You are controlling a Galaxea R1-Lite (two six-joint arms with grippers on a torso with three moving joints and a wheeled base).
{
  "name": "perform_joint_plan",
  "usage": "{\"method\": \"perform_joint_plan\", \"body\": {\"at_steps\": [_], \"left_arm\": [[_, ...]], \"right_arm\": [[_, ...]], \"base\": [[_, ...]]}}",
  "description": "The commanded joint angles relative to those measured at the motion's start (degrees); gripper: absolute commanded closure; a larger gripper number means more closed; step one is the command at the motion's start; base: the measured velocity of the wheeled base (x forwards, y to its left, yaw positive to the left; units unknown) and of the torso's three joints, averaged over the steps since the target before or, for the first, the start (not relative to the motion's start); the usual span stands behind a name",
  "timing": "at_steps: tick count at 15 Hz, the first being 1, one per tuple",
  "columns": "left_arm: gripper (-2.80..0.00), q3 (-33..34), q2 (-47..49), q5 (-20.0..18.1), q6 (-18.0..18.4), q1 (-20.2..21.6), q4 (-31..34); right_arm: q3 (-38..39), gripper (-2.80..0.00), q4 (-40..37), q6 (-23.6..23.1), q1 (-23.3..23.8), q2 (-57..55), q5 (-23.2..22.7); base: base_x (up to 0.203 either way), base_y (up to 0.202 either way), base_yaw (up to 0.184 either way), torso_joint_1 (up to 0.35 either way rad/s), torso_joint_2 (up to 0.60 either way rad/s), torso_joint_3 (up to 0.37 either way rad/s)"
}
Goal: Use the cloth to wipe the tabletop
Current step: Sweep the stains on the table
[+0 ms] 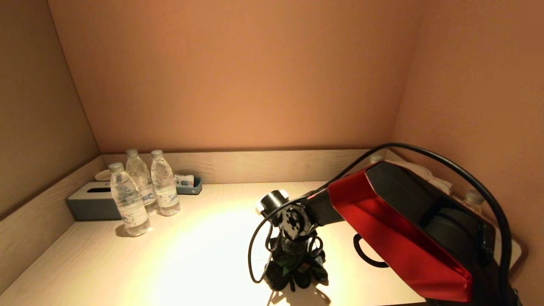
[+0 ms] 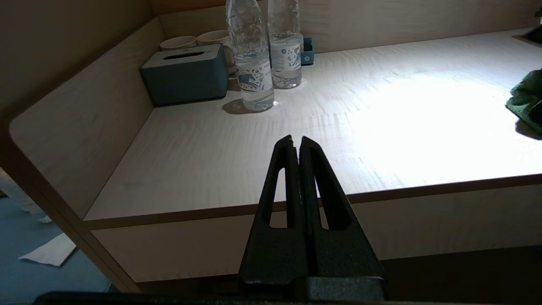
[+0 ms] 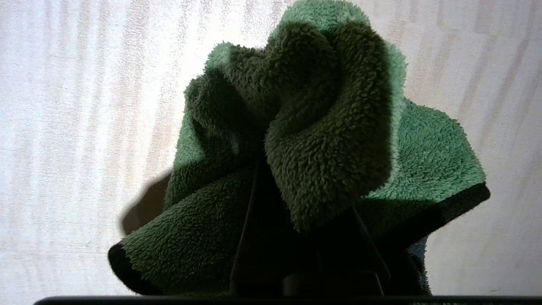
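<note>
Right gripper [image 1: 297, 272] pinching the green cloth [image 3: 322, 140], bunched straight under the jaws, pressed onto the tabletop [image 1: 191, 255] near its front edge. Open wood stretching leftward. Left gripper [image 2: 295, 144] parked off-table, jaws pressed together.

Tabletop [image 1: 204, 255] w/ 3 bottles [image 1: 127, 204], tissue box [image 1: 91, 202], green cloth [image 3: 322, 140].

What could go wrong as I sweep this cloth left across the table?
The three water bottles stand upright and close together at the left rear, so a wide stroke could topple them. The green cloth is bunched in the right gripper, so little of it may touch the tabletop. The arm's loose cable might snag.
</note>
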State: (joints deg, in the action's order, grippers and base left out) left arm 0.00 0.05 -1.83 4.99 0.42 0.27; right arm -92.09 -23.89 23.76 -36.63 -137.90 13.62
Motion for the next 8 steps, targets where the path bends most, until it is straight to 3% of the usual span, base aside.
{"method": "perform_joint_plan", "body": {"at_steps": [1,3,4,8], "left_arm": [[0.0,-0.09,0.04,-0.01,0.02,-0.06,0.0],[0.0,0.0,0.04,-0.01,0.11,0.01,0.0],[0.0,0.0,0.04,-0.01,0.11,0.01,0.0],[0.0,0.0,0.04,-0.01,0.11,0.01,0.0]], "right_arm": [[-0.95,0.0,0.28,-0.07,-2.61,-0.46,-0.19],[-4.74,0.0,0.66,-0.61,-10.66,-2.22,-0.63],[-6.08,0.0,0.85,-0.89,-12.05,-2.98,-0.86],[-6.09,0.0,0.86,-0.91,-12.06,-2.99,-0.87]], "base": [[0.0,0.0,0.0,0.0,0.0,0.0],[0.0,0.0,0.0,0.0,0.0,0.0],[0.0,0.0,0.0,0.0,0.0,0.0],[0.0,0.0,0.0,0.0,0.0,0.0]]}}
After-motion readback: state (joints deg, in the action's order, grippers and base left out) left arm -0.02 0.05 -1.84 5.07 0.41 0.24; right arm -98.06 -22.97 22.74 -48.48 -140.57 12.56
